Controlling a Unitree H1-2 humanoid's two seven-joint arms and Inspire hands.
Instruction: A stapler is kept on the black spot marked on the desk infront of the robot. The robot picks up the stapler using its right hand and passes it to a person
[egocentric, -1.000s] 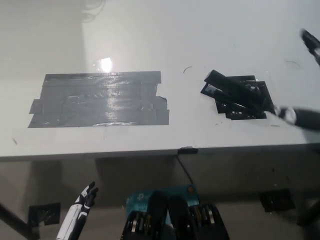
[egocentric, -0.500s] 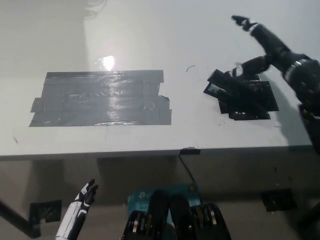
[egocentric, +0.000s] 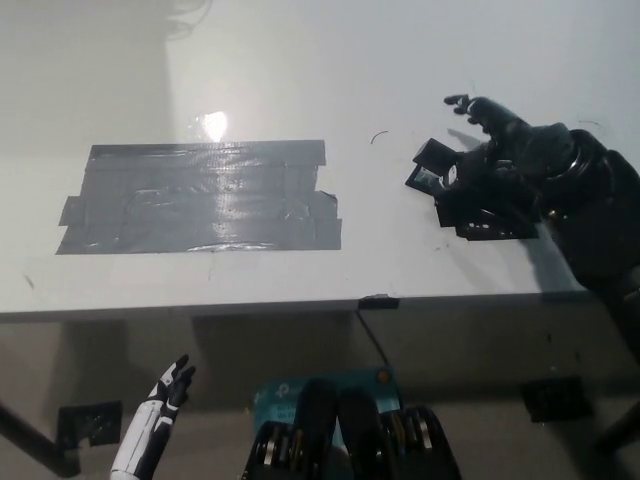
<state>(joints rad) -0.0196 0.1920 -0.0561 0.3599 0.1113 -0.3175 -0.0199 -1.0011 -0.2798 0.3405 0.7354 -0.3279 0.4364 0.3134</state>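
Right hand over the stapler, grip unclear

The black right hand (egocentric: 510, 160) now covers most of the stapler (egocentric: 432, 168) on the black spot (egocentric: 490, 225); whether it grips is unclear. It has dropped lower. The left hand (egocentric: 168, 392) hangs below the desk (egocentric: 300, 60), fingers apart.

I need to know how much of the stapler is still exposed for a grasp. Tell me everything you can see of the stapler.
The stapler is black and glossy. It lies flat on the black patch at the desk's right side. Only its left end shows; the right hand covers the rest. Whether the hand grips it cannot be told.
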